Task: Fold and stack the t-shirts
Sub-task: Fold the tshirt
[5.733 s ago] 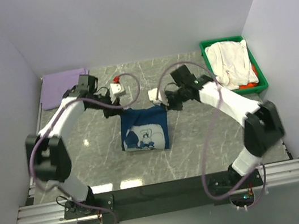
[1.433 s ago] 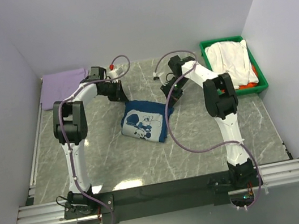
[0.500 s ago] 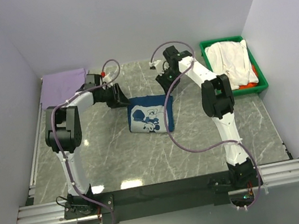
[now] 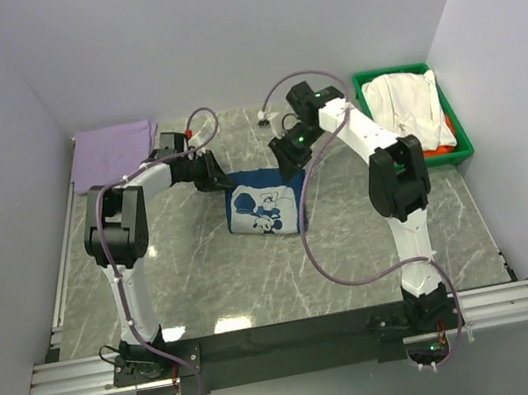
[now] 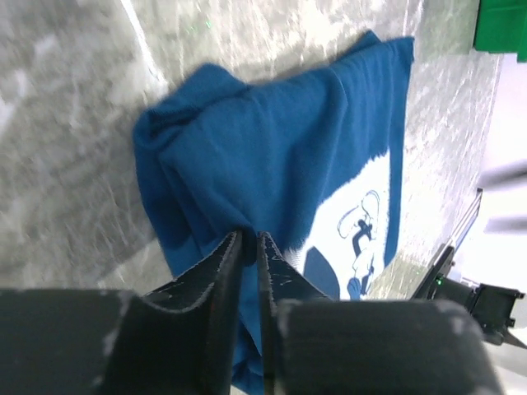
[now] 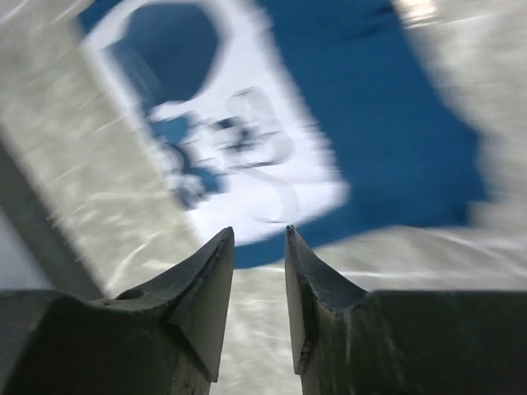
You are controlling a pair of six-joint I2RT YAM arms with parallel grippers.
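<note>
From above, we see the folded navy t-shirt (image 4: 265, 205) lying left of the green bin (image 4: 363, 105). At the left wrist, the left gripper (image 5: 244, 239) has narrowed to a slit over it; whether it grips, we cannot tell. At the right wrist, the right gripper (image 6: 259, 236) now gapes empty, so we judge the fold released.

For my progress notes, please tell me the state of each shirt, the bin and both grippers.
Navy blue t-shirt with white print: folded, on the table.
Pale lavender t-shirt: folded flat, far left corner.
Green plastic bin: holds two shirts.
White t-shirt: crumpled inside it.
Orange-red t-shirt: mostly hidden under the white one.
Left gripper: nearly closed at navy shirt; grip unclear.
Right gripper: open, empty.
</note>
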